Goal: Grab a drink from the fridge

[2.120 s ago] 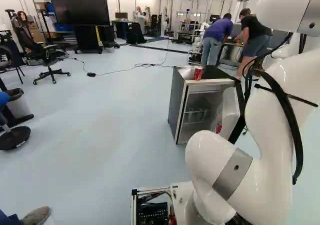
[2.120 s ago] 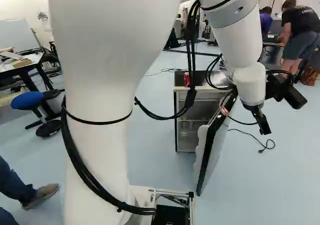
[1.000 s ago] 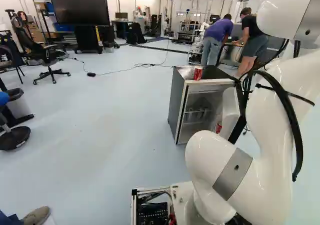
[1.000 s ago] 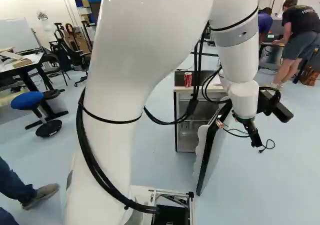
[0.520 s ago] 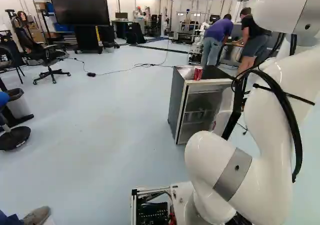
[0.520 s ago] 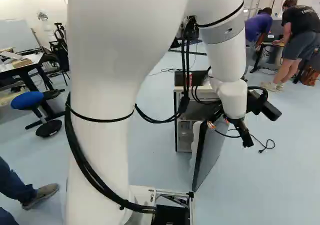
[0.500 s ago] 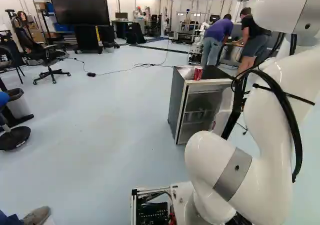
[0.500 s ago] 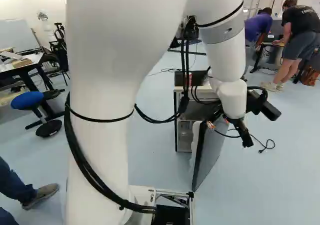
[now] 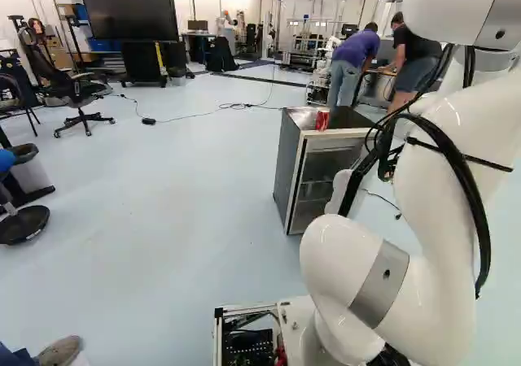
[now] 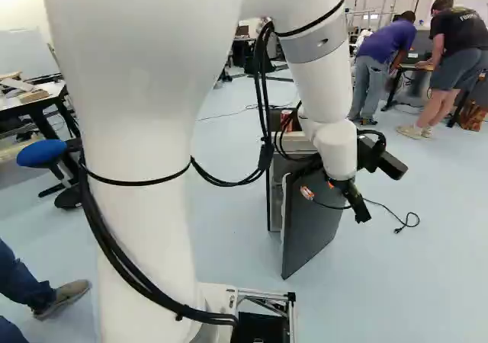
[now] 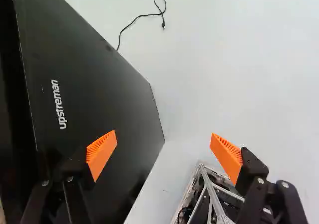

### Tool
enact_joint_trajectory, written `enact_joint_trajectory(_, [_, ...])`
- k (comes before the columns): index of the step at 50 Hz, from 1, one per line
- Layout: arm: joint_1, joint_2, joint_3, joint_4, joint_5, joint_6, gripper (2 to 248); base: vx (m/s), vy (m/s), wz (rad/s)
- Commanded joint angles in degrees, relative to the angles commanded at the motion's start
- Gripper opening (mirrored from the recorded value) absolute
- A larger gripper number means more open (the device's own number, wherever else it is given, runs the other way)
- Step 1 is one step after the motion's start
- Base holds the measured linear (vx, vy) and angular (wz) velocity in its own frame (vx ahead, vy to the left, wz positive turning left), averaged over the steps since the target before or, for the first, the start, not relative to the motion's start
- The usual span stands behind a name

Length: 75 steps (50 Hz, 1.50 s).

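In the right base view the black gripper [image 10: 357, 204] points down beside the dark outer face of the fridge door [image 10: 314, 217]. The wrist view shows the gripper [image 11: 164, 134] open, nothing held between its orange pads; one finger overlaps the door's outer face [image 11: 99, 94], but whether it touches cannot be told. The small dark fridge [image 9: 286, 167] stands on the floor with its door partly open, white inner side [image 9: 340, 191] towards the compartment. A red can [image 9: 321, 119] stands on the fridge top. The shelves inside show only partly, and the arm hides the gripper in the left base view.
A thin black cable [image 10: 393, 215] lies on the floor past the door. Part of the base frame [image 11: 212, 196] shows beyond one finger in the wrist view. A blue stool [image 10: 42, 154] and a table [image 10: 38, 103] stand at the left of the right base view.
The arm has swung leftward in the right base view, its gripper still open. The fridge door has turned with it towards the fridge's front, showing more of its outer face. The base has not moved.
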Motion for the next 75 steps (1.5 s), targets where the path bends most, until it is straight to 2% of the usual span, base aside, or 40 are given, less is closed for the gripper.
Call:
enact_joint_trajectory(14, [2.15, 2.21, 2.8, -0.48, 1.61, 0.0, 247, 0.0, 0.0, 0.0])
enact_joint_trajectory(45, [6.9, 7.48, 9.18, -0.51, 9.52, 0.0, 247, 0.0, 0.0, 0.0])
enact_joint_trajectory(62, [9.64, 7.5, 11.65, -0.51, 13.97, 0.0, 247, 0.0, 0.0, 0.0])
enact_joint_trajectory(75, [11.83, 9.18, 14.02, -0.51, 17.7, 0.0, 247, 0.0, 0.0, 0.0])
